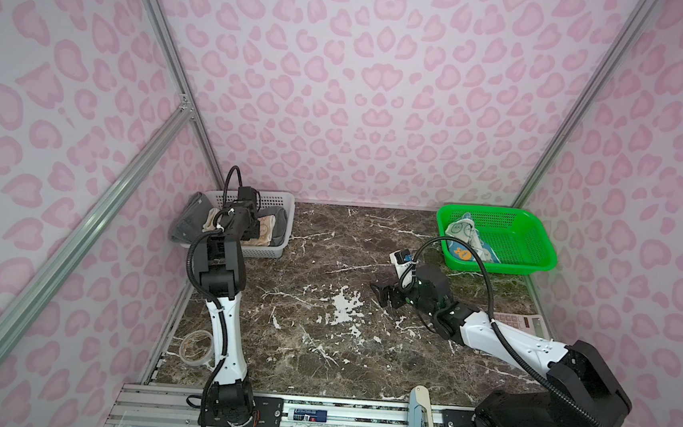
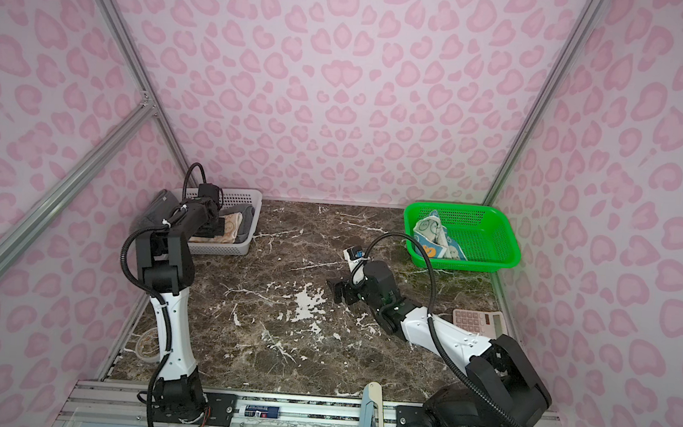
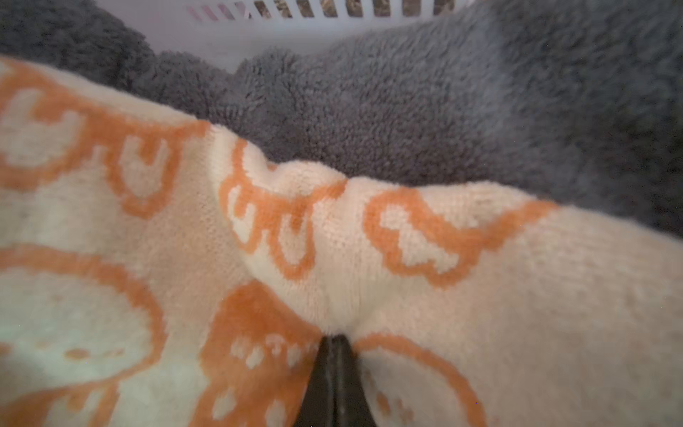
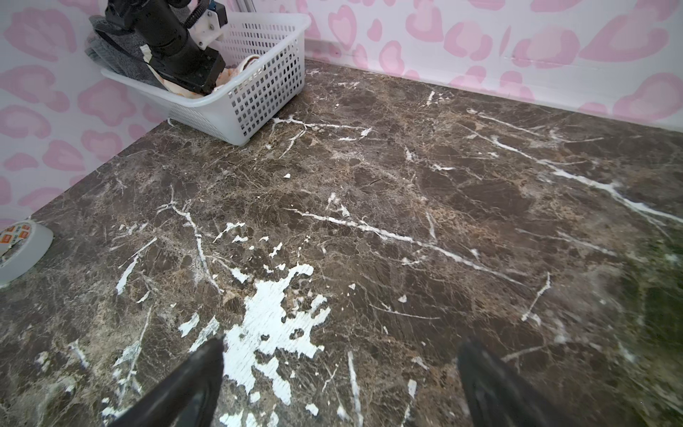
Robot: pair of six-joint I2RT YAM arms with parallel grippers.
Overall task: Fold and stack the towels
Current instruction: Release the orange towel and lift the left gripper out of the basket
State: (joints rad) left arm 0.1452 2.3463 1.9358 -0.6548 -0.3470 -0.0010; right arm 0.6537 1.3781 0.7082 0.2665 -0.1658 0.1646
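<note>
Seemingly the pick-up step: the left gripper (image 3: 334,338) pinches the orange-and-cream terry towel (image 3: 517,295) tight at its tips and must lift it next; the right gripper (image 4: 342,345) gapes empty.

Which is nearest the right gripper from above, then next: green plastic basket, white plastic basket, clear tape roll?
From the right gripper, in a top view:
1. Green plastic basket, back right.
2. White plastic basket, back left.
3. Clear tape roll, front left.

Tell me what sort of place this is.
Probably a robot lab test cell, not a home: an aluminium frame, printed pink walls boxing in the table, and two arms mounted on a rail.
</note>
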